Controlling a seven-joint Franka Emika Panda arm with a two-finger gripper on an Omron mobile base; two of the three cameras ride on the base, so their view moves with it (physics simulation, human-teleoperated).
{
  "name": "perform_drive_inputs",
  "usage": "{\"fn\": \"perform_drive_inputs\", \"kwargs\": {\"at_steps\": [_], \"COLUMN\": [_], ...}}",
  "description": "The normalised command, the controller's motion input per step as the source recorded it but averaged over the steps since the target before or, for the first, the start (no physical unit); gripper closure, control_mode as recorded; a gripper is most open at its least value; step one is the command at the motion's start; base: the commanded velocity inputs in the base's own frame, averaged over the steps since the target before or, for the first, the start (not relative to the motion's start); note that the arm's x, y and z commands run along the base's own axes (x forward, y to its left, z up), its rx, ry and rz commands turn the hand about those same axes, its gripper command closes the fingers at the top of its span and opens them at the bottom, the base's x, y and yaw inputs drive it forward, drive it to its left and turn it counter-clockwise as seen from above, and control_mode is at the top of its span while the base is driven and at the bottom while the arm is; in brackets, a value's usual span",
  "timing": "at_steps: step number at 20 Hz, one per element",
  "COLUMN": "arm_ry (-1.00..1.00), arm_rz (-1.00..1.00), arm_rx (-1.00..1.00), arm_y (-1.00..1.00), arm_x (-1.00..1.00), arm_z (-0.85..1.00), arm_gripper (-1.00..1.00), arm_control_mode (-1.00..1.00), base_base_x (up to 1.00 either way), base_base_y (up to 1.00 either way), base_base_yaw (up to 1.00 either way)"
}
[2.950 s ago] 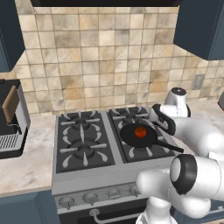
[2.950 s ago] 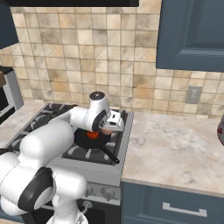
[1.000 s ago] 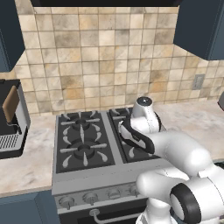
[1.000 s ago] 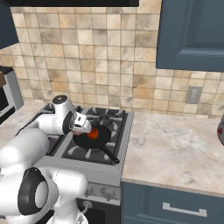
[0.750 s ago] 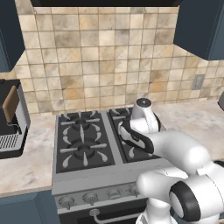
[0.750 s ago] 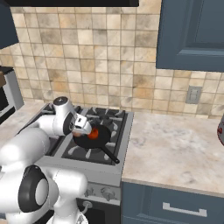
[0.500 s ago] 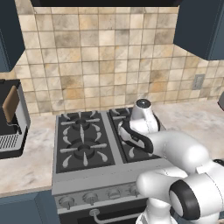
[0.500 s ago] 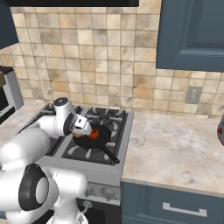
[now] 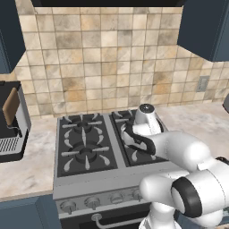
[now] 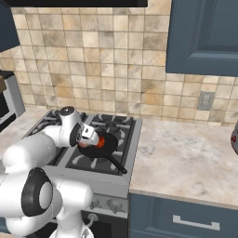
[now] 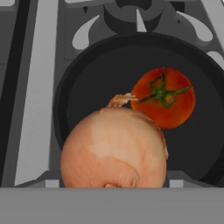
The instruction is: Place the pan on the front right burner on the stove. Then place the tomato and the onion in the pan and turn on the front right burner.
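The black pan sits on the front right burner of the stove, its long handle pointing toward the front right. The red tomato with a green stem lies in the pan. The tan onion hangs close before the hand camera, above the pan's near rim and beside the tomato. My gripper hovers over the pan's left side, shut on the onion. In the left base view the hand and forearm cover most of the pan.
A row of silver knobs runs along the stove front. A coffee machine stands on the left counter. Marble counter stretches to the right, with a dark object at its far edge.
Three seconds ago the hand stood to the right of the pan; it has swung over the pan's left side. Over the last second it has barely moved.
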Motion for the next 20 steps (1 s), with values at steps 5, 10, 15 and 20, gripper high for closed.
{"fn": "perform_drive_inputs", "kwargs": {"at_steps": [5,10,15,20], "arm_ry": [0.0,0.0,0.0,-0.01], "arm_rz": [0.0,0.0,0.0,0.0], "arm_rx": [0.0,0.0,0.0,0.0], "arm_y": [-0.02,-0.2,0.0,0.04], "arm_x": [0.4,0.22,0.0,0.0], "arm_z": [0.0,-0.02,-0.01,-0.05], "arm_gripper": [1.0,1.0,1.0,-1.0], "arm_control_mode": [-1.0,-1.0,-1.0,-1.0], "base_base_x": [0.0,0.0,0.0,0.0], "base_base_y": [0.0,0.0,0.0,0.0], "base_base_yaw": [0.0,0.0,0.0,0.0]}}
